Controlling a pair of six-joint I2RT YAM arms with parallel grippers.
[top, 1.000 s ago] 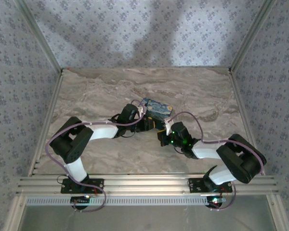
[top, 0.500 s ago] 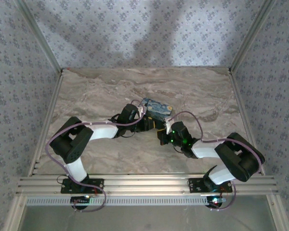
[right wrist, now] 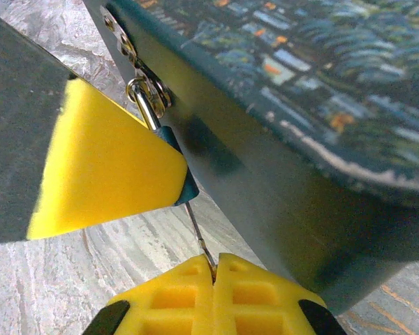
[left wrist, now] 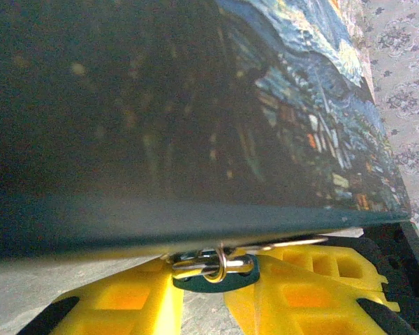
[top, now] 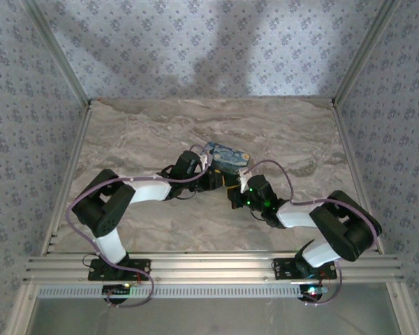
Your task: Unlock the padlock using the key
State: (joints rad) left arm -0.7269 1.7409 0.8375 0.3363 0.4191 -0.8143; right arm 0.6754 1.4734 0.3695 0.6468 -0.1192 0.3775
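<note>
The padlock [left wrist: 227,279] is a tiny dark bluish body with a silver shackle. It hangs from the hasp [right wrist: 150,87] on the front of the blue starry-print box [top: 227,158]. My left gripper [left wrist: 204,294] is shut on the padlock, with a yellow finger [right wrist: 105,167] on each side of it. The key [right wrist: 195,227] is a thin metal shaft that runs from the padlock's bluish underside [right wrist: 188,190] down into my right gripper [right wrist: 214,269]. That gripper is shut on the key's end. In the top view the left gripper [top: 215,179] and right gripper [top: 234,194] meet at the box's near edge.
The box [right wrist: 279,139] lies on a marbled table [top: 140,132] with patterned walls at the back and sides. Both arms angle inward from the near edge, and a purple cable [top: 269,167] loops over the right arm.
The right arm has edged slightly left toward the box. Both grips and the box stay as they were.
</note>
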